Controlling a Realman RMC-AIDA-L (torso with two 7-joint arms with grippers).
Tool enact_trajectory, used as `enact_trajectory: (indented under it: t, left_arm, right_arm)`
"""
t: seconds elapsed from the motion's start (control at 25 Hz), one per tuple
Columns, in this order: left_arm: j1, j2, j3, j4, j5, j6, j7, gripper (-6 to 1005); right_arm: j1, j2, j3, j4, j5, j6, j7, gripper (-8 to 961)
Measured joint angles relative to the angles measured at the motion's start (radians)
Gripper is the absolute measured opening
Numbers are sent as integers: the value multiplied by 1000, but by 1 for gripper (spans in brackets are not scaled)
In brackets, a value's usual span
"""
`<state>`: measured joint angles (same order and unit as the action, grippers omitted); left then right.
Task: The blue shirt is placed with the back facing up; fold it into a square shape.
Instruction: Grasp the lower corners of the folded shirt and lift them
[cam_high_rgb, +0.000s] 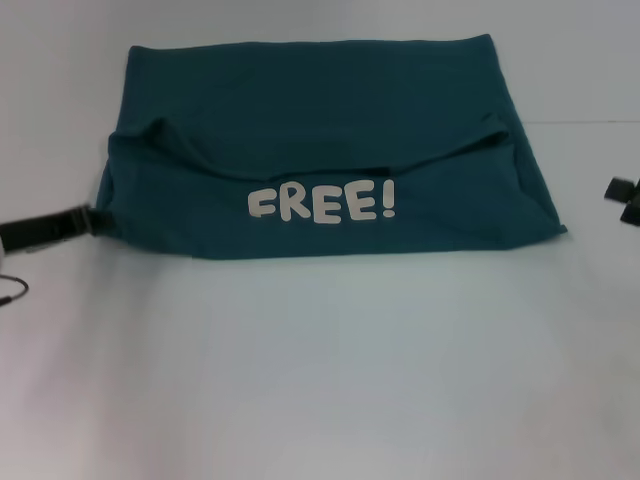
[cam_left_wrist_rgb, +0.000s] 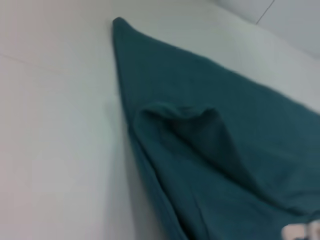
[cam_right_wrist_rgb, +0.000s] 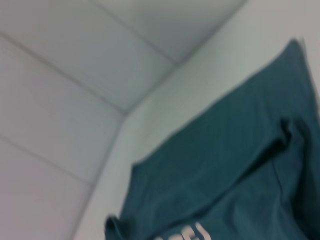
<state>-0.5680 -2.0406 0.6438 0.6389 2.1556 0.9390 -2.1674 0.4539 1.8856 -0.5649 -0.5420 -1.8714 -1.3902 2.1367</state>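
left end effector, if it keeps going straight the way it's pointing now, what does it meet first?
Most likely the left edge of the dark teal-blue knit T-shirt. The left end effector points at it from the side, tip right beside the fabric; contact is unclear.

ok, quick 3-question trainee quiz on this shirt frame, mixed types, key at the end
1. True or false: the blue shirt lies fully flat, back up.
2. What does the white lettering read?
3. Which gripper has its tip right beside the shirt's edge? A) left gripper B) right gripper

Key
1. False: its near part is folded over, showing the front.
2. FREE!
3. A; the right sits apart, near the table's right edge.
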Motion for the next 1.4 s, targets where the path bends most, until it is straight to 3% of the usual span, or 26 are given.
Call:
enact_trajectory:
  t: [0.16,0.28,0.48,0.68,0.96,1.24,1.4]
  left_arm:
    - [-25,34,-39,2,2,81,-84,29]
    - [-44,44,-41,7,7,92,-110,29]
    - [-66,46,-34,9,9,68,-113,29]
    - [-80,42,-30,5,9,49,-113,30]
    - [-84,40,-30,3,9,36,-112,30]
    - [-84,38,-30,2,9,28,-111,29]
    - [-84,36,-30,2,9,27,-111,29]
  right_arm:
    - [49,-35,-7,-19,-124,-17,77,757]
    - [86,-39,-7,-82,-210,-2,150,757]
    - [173,-31,-8,-140,-398,62,258,757]
    - [267,-2,-19,-131,-590,156,360,757]
    - [322,26,-89,-91,-631,274,380,756]
    - [355,34,-160,0,-633,380,407,756]
    - [360,50,-197,12,-634,431,401,756]
